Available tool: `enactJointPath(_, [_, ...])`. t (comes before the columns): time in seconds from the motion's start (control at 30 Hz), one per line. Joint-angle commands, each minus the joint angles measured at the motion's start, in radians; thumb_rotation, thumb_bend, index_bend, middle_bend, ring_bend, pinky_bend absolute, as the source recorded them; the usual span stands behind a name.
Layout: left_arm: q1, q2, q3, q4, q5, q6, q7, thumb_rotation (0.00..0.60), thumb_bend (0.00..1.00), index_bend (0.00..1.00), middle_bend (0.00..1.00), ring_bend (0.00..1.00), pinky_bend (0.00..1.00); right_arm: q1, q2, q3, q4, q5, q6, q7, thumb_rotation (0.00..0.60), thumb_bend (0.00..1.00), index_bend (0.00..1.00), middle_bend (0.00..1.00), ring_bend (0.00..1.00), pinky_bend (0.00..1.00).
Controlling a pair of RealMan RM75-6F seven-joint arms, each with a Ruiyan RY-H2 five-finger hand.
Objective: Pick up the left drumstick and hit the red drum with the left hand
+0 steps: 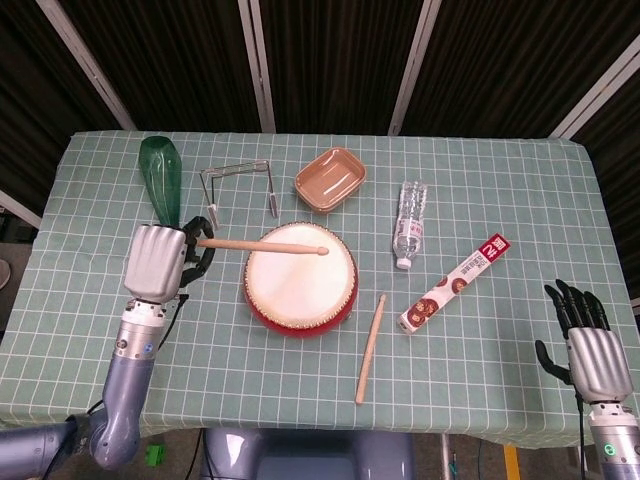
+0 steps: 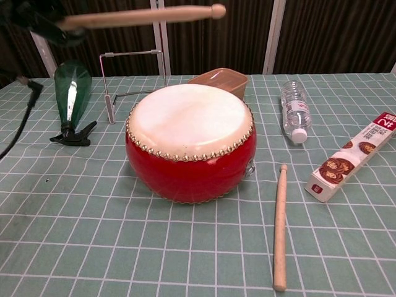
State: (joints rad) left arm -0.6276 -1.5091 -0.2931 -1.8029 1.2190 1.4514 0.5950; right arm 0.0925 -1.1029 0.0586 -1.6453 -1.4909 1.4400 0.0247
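The red drum (image 1: 299, 281) with a pale skin sits mid-table, also large in the chest view as the drum (image 2: 190, 141). My left hand (image 1: 160, 262) grips the left drumstick (image 1: 262, 246), raised in the air with its tip over the drum's far half. In the chest view that drumstick (image 2: 142, 15) lies nearly level high above the drum, the left hand (image 2: 37, 15) dark at the top left corner. My right hand (image 1: 585, 340) rests with spread fingers at the table's front right, holding nothing.
A second drumstick (image 1: 370, 348) lies right of the drum. Behind are a green spray bottle (image 1: 163, 190), a metal frame (image 1: 240, 187), a brown dish (image 1: 330, 179) and a water bottle (image 1: 410, 224). A long snack box (image 1: 456, 283) lies to the right.
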Motion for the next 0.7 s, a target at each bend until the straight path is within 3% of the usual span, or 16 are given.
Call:
enactJointPath(0.03, [-0.047,-0.03,0.092,0.077,-0.305,-0.164,0.316,0.6,0.45,0.72,1.0,1.0,0.98,0.0,0.001,-0.001,-0.001,0.0,-0.001,0.002,0.6,0.44,0.0,0.0,0.0,0.04])
enactJointPath(0.1, [-0.081,-0.005,0.106,0.034,-0.572,-0.172,0.565,0.6,0.45,0.72,1.0,1.0,0.98,-0.002,0.001,0.001,-0.004,0.001,0.004,0.006,0.6,0.44,0.0,0.0,0.0,0.04])
enactJointPath(0.13, [-0.093,-0.001,0.087,0.005,-0.672,-0.153,0.615,0.6,0.45,0.72,1.0,1.0,0.98,-0.004,0.001,0.002,-0.005,0.001,0.008,0.009,0.6,0.44,0.0,0.0,0.0,0.04])
enactJointPath(0.17, [-0.099,0.004,0.065,-0.021,-0.74,-0.141,0.629,0.6,0.45,0.72,1.0,1.0,0.98,-0.005,0.002,0.002,-0.005,-0.001,0.011,0.011,0.6,0.44,0.0,0.0,0.0,0.04])
enactJointPath(0.23, [-0.098,0.024,0.027,-0.058,-0.777,-0.134,0.588,0.6,0.45,0.72,1.0,1.0,0.98,-0.006,0.002,0.002,-0.003,-0.004,0.014,0.012,0.6,0.44,0.0,0.0,0.0,0.04])
enactJointPath(0.37, [-0.066,0.078,-0.001,-0.127,-0.617,-0.118,0.425,0.6,0.45,0.72,1.0,1.0,0.98,-0.006,0.002,-0.001,-0.006,-0.003,0.01,0.009,0.6,0.44,0.0,0.0,0.0,0.04])
enactJointPath(0.6, [-0.006,0.091,-0.065,-0.188,-0.152,0.0,0.04,0.6,0.45,0.72,1.0,1.0,0.98,-0.007,-0.003,-0.002,-0.004,-0.005,0.013,-0.006,0.6,0.44,0.0,0.0,0.0,0.04])
enactJointPath(0.7, [-0.001,0.081,-0.09,-0.2,-0.021,0.052,-0.064,0.6,0.45,0.72,1.0,1.0,0.98,-0.007,-0.002,0.0,-0.004,-0.001,0.012,-0.002,0.6,0.44,0.0,0.0,0.0,0.04])
